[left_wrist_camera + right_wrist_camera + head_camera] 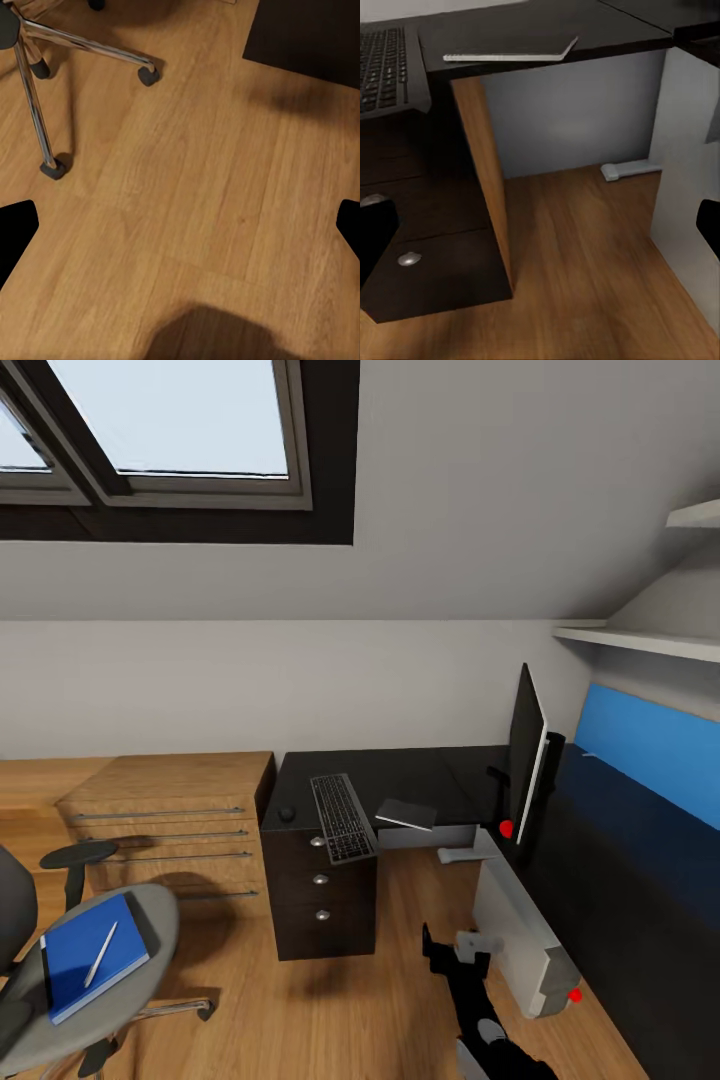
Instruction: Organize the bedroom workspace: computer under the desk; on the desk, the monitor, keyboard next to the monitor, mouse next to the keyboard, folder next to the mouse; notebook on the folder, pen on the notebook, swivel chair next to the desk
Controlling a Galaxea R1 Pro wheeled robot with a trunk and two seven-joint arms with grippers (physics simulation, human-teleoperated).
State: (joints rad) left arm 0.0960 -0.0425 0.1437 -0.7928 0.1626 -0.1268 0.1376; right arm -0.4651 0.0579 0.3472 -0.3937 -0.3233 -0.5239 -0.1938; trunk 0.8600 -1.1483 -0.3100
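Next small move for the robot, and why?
Probably turn left toward the swivel chair and bring the left tool up to its seat. The blue folder lies there with the pen on top, while keyboard, mouse and notebook already sit on the desk.

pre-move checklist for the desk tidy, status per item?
1. Computer under the desk: ok, it stands on the floor beneath the desk's right part.
2. Monitor on desk: ok, upright.
3. Keyboard on desk: ok, though its near end overhangs the edge.
4. Mouse beside keyboard: ok.
5. Folder moved to desk: not ok, it lies on the swivel chair with the pen on it; the notebook is on the desk.
6. Right gripper free: cannot tell from the head view; the right wrist view shows nothing between its fingertips.
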